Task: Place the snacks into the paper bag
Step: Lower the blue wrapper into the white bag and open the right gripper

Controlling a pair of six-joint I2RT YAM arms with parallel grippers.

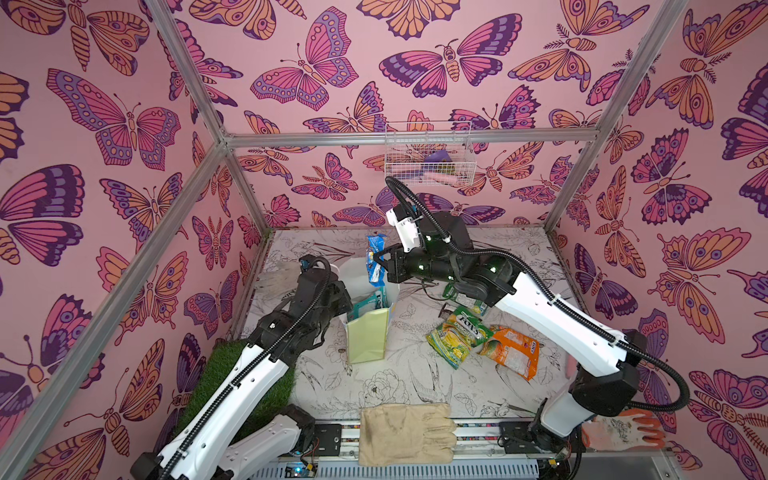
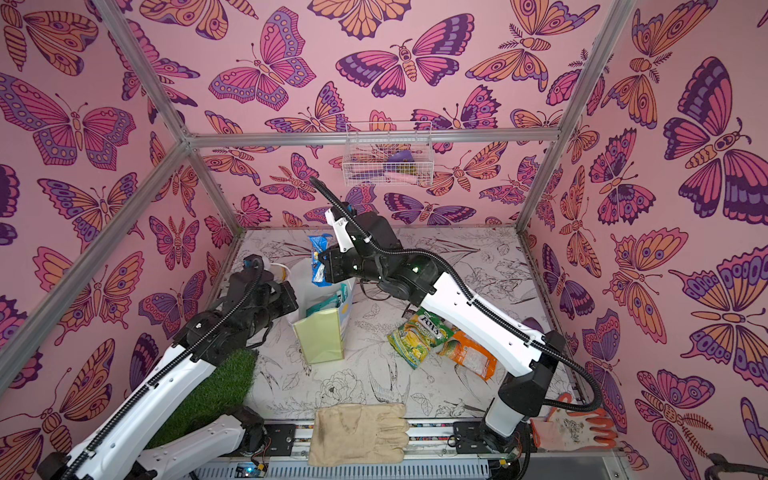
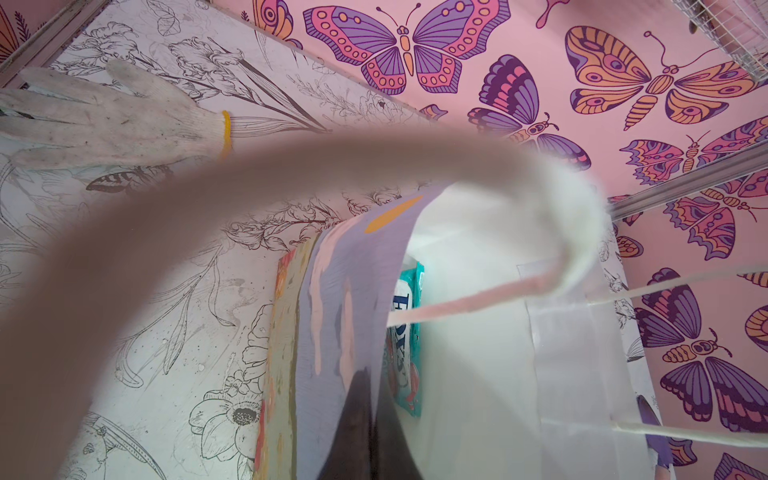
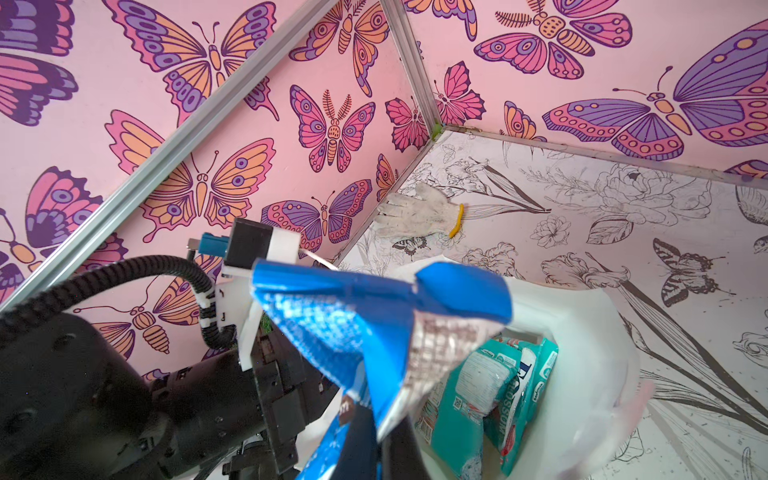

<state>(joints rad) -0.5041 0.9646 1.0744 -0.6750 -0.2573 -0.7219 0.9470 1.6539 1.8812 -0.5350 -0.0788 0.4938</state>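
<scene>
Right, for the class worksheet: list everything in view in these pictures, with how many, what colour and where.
paper bag: 1, white with yellow-green side, upright mid-table
blue packet: 1, blue, held above the bag's mouth
teal packets: 2 showing, teal, inside the bag
Fox's packet: 1, yellow-green, on the table right of the bag
orange packet: 1, orange, beside the Fox's packet
green packet: 1, green, behind the Fox's packet, partly hidden
beige glove: 1, beige, front edge
orange-and-white glove: 1, front right
knit glove: 1, white, yellow cuff, back left
wire basket: 1, white, back wall
grass mat: 1, green, front left
table: 1, white floral print
left gripper: 1, black, shut on the bag's wall
right gripper: 1, black, shut on the blue packet
</scene>
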